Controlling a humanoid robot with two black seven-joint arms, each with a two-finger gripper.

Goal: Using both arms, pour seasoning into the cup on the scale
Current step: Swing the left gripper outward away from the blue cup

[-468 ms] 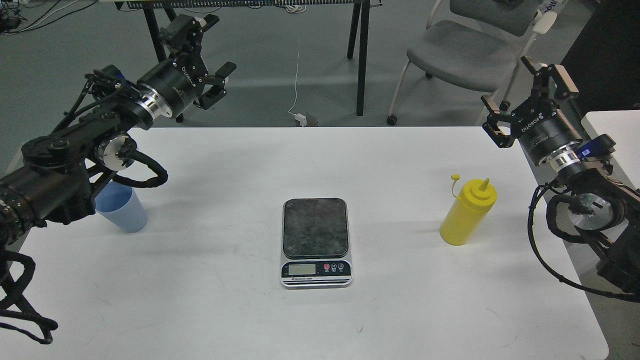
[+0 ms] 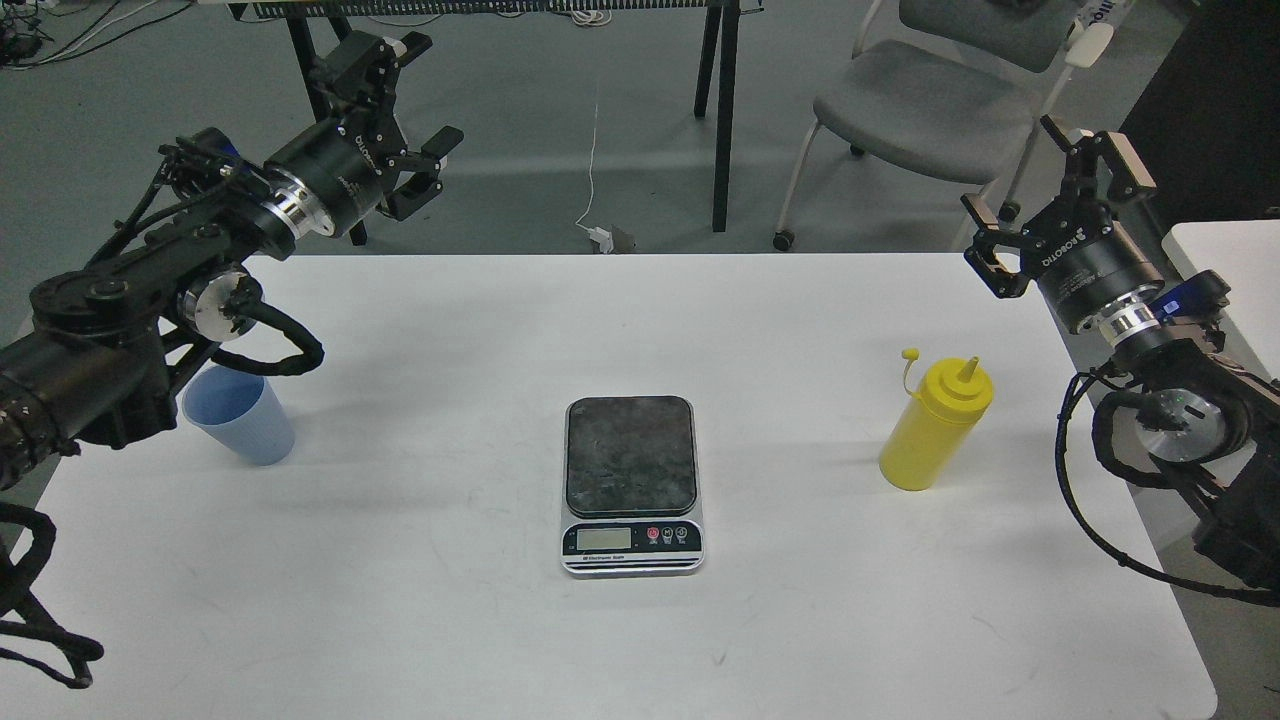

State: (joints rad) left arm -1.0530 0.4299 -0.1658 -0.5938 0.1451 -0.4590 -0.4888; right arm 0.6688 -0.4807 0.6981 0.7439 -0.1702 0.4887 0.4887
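The scale [image 2: 631, 482] lies flat in the middle of the white table [image 2: 620, 330], its dark platform bare. The light blue cup [image 2: 242, 415] stands upright at the left, partly behind my left forearm. The yellow seasoning bottle [image 2: 936, 424] stands upright at the right, its tethered cap hanging off the nozzle. My left gripper [image 2: 415, 95] is open and empty, raised past the table's far left edge, well away from the cup. My right gripper [image 2: 1055, 195] is open and empty, raised above the far right corner, behind the bottle.
A grey chair [image 2: 925, 105] and black table legs [image 2: 722, 110] stand on the floor beyond the far edge. A second white surface [image 2: 1225, 260] shows at the far right. A white cable [image 2: 595, 160] lies on the floor.
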